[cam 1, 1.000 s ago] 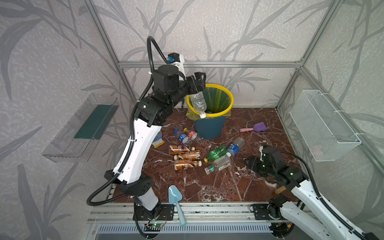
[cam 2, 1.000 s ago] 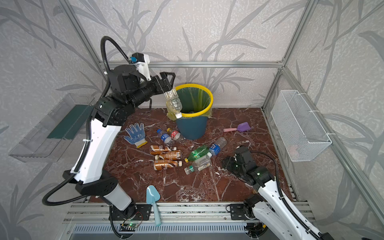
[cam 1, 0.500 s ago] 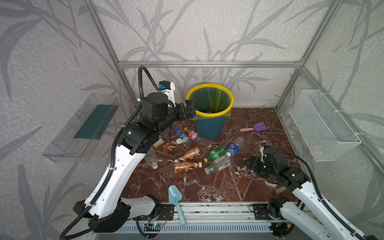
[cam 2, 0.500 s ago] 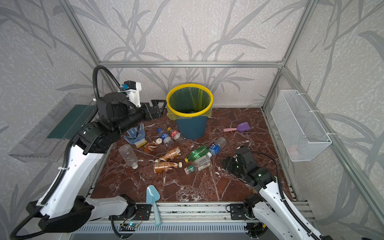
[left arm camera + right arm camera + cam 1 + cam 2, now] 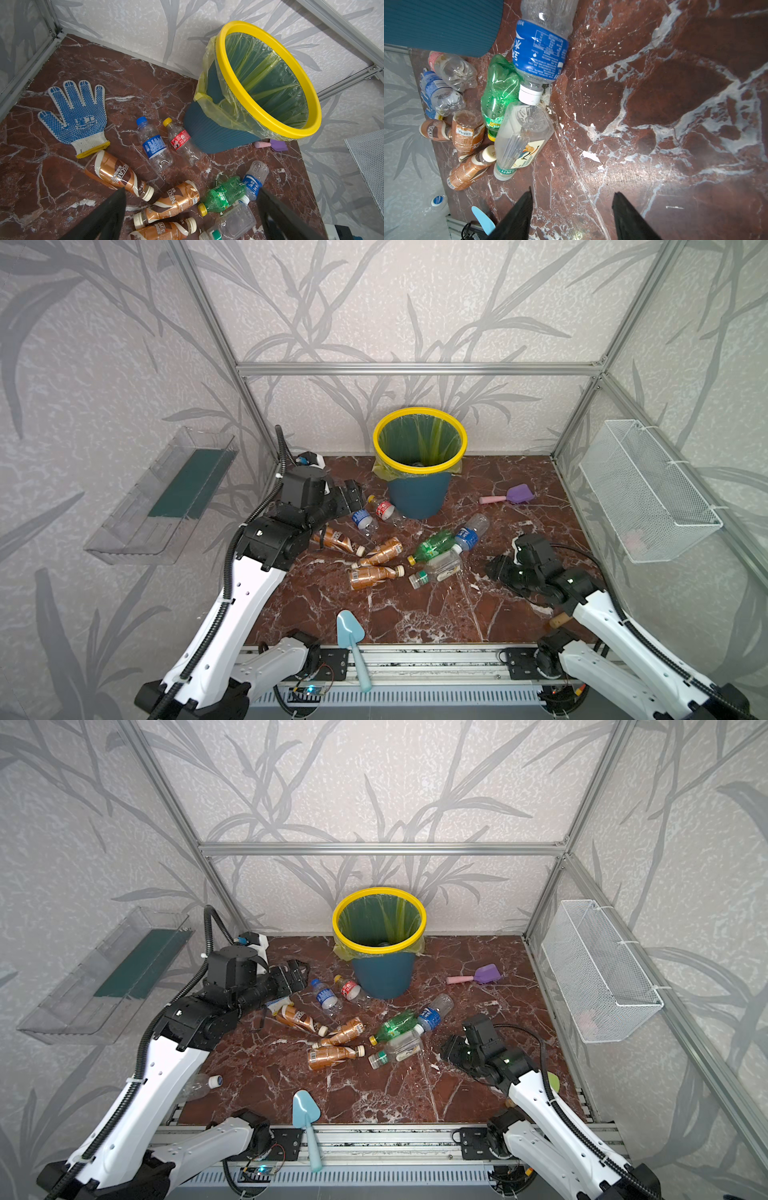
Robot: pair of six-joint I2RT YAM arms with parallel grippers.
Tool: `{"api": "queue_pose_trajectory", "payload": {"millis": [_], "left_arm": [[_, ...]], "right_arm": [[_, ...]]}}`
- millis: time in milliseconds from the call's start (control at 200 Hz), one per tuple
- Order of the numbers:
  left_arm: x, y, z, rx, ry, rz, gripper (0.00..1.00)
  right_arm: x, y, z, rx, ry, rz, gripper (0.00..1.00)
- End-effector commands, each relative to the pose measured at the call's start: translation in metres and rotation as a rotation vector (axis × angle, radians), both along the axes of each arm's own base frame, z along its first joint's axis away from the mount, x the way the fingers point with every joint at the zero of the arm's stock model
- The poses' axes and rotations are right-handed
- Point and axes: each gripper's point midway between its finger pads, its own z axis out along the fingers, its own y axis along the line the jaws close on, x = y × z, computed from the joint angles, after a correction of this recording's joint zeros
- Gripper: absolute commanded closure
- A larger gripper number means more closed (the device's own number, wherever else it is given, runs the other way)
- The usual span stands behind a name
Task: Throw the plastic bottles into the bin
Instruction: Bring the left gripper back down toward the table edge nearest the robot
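The teal bin [image 5: 419, 497] [image 5: 383, 978] with its yellow rim stands upright at the back middle; the left wrist view shows it as well [image 5: 218, 133]. Several plastic bottles lie on the marble floor in front of it: brown ones [image 5: 376, 574], a green one [image 5: 434, 545] [image 5: 500, 89], blue-labelled ones [image 5: 469, 533] [image 5: 154, 145], a red-labelled one [image 5: 180, 139]. One clear bottle [image 5: 199, 1085] lies at the front left edge beside the left arm. My left gripper [image 5: 353, 499] [image 5: 191, 189] hangs open and empty left of the bin. My right gripper [image 5: 494, 568] [image 5: 572, 190] is open and empty, low, right of the pile.
A blue-dotted glove [image 5: 76, 116] lies by the left wall. A light blue scoop [image 5: 351, 635] sits at the front edge and a purple one [image 5: 515, 494] right of the bin. A wire basket [image 5: 648, 489] and a clear tray [image 5: 166, 493] hang on the side walls.
My left arm swung down from the bin's rim to hang above the floor on its left. The clear bottle it held fell outside the bin to the front left. The right arm stayed put.
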Motion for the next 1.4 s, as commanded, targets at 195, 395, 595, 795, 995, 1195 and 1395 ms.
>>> {"api": "queue_pose_trajectory", "payload": {"millis": [195,395,595,795,995,1195,1395], "left_arm": [[-0.012,0.006,-0.018,-0.051,0.054,0.032,0.05],[-0.02,0.019,-0.03,-0.064,0.102,0.115,0.06],[-0.033,0.042,-0.047,-0.1,0.158,0.27,0.06],[-0.042,0.054,-0.058,-0.163,0.174,0.368,0.05],[-0.054,0.072,-0.065,-0.186,0.235,0.5,0.06],[-0.088,0.103,-0.09,-0.136,0.365,0.695,0.05],[-0.146,0.151,-0.132,-0.088,0.51,0.922,0.01]], "right_arm": [[0.005,0.008,-0.003,0.004,-0.001,0.013,0.37],[0.005,0.011,-0.004,-0.004,0.003,0.021,0.37],[0.005,0.014,-0.003,-0.012,0.001,0.032,0.37],[0.004,0.017,-0.003,-0.017,0.003,0.043,0.37],[0.005,0.019,-0.002,-0.024,0.002,0.055,0.36],[0.007,0.022,-0.002,-0.023,-0.003,0.069,0.36],[0.007,0.024,-0.002,-0.029,-0.018,0.099,0.36]]}}
